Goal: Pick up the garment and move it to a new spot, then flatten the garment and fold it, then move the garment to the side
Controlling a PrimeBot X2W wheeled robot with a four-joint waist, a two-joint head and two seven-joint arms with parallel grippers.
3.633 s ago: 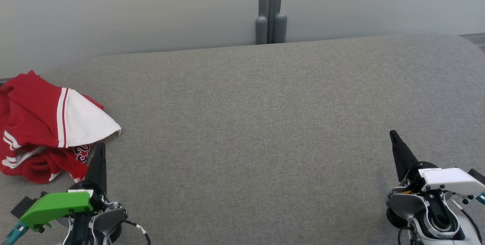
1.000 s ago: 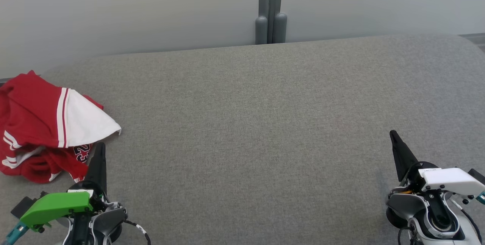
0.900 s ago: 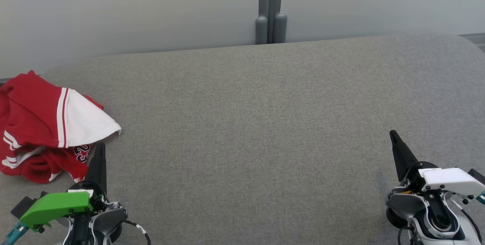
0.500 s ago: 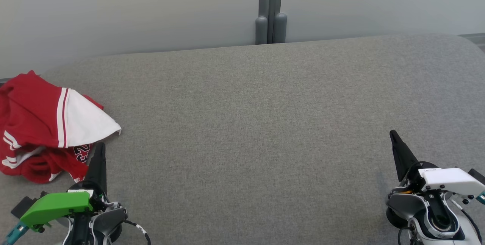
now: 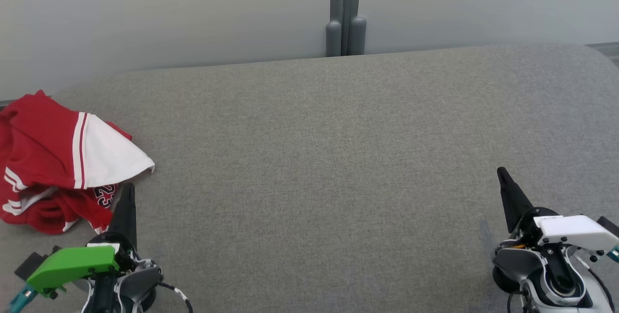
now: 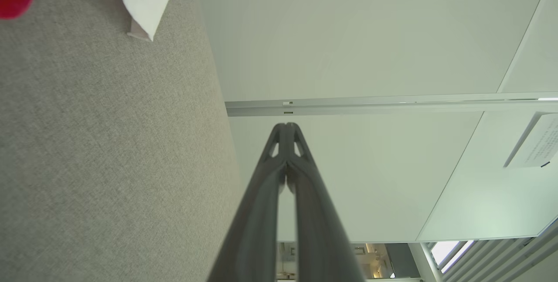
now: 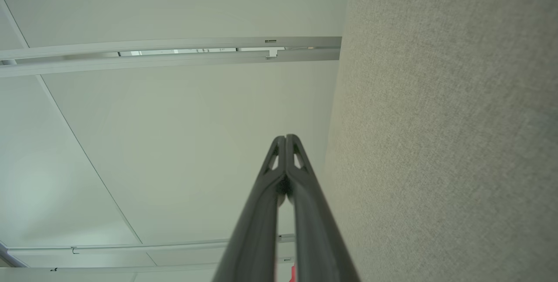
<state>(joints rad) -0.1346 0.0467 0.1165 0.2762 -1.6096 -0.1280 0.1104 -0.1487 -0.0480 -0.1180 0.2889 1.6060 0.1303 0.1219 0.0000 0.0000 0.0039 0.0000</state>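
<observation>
Nothing of note has moved: both arms sit idle and the garment lies untouched.

Against the earlier head views, the left gripper (image 5: 127,186) and the right gripper (image 5: 501,171) sit at most a hair lower at the bottom corners. Each has its two dark fingers pressed together with nothing between them, and both wrist views show the tips meeting. The garment (image 5: 53,158) lies crumpled at the far left of the grey padded surface (image 5: 314,168), its red body bunched, one white sleeve spread on top and a bit of the black print showing. It is near the left gripper's tip, and the left wrist view shows bare surface between them. By my reading the pick-up has not begun. The left gripper, being nearest, would have to open before it can take the cloth.
</observation>
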